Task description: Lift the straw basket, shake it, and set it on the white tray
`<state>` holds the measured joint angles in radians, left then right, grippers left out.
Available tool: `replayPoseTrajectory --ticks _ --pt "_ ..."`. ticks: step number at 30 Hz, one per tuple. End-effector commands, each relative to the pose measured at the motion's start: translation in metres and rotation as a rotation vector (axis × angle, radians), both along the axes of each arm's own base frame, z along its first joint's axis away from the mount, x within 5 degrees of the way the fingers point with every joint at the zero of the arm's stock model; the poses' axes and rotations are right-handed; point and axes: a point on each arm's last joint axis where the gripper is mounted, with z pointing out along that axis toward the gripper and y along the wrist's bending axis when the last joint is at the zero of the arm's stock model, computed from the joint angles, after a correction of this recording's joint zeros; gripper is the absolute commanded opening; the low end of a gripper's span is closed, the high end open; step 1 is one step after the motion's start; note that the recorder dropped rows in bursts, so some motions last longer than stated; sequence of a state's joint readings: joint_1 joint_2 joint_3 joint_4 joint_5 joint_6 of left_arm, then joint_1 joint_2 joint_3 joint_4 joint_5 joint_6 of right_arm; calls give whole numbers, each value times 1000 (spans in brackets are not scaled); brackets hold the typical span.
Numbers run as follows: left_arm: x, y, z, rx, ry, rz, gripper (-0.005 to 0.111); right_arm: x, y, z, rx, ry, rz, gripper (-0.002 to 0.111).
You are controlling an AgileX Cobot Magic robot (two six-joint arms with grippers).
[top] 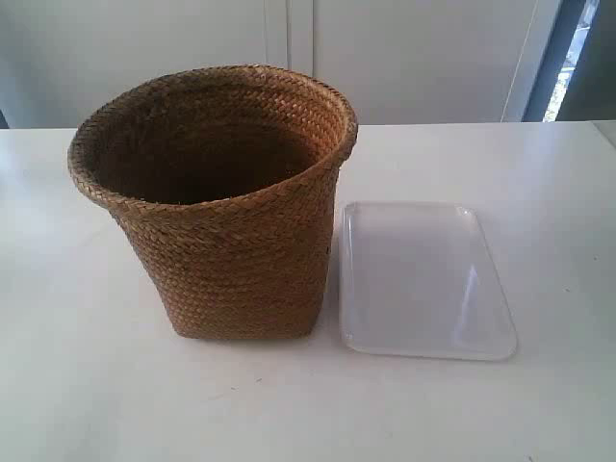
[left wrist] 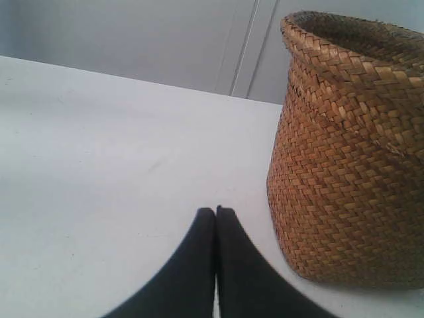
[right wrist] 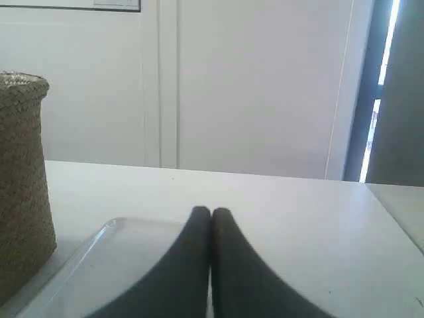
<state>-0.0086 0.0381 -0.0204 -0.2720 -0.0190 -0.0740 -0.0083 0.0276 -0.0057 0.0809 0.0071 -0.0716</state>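
The straw basket (top: 226, 217) stands upright on the white table, brown and woven, with a wide flared rim and a dark inside. Right beside it in the exterior view lies the white tray (top: 423, 279), flat, glossy and bare. Neither arm shows in the exterior view. In the left wrist view my left gripper (left wrist: 215, 211) is shut with nothing in it, low over the table, a short way off the straw basket (left wrist: 351, 159). My right gripper (right wrist: 211, 211) is shut and holds nothing, over the white tray (right wrist: 99, 265), with the straw basket (right wrist: 23, 185) at that frame's edge.
The white table (top: 96, 385) stretches wide around both objects. A pale wall with panel seams (top: 289, 38) runs behind the table's far edge, and a dark door or window frame (top: 573, 58) stands at the exterior view's far right.
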Motion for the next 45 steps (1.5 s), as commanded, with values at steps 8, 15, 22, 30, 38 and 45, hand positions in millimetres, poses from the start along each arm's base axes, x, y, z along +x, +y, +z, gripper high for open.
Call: replayPoseTrajectory --ticks 8,15,22,30,38,45 --pt "0 0 -2 -11 -7 -4 0 -1 0 2 -199 -35 -16 0" --pt "0 0 0 -14 -23 2 0 -1 0 2 -193 -42 -16 0" --pt "0 6 15 -407 -176 73 0 -5 -1 23 101 -273 5 0" --pt "-2 11 27 -679 -309 90 0 -13 -3 40 618 -486 164 0" --pt "-4 14 32 -725 -378 92 0 -16 -4 43 1001 -512 291 0" --pt "-4 -4 34 -659 -328 -112 0 -7 6 27 1169 -245 325 0"
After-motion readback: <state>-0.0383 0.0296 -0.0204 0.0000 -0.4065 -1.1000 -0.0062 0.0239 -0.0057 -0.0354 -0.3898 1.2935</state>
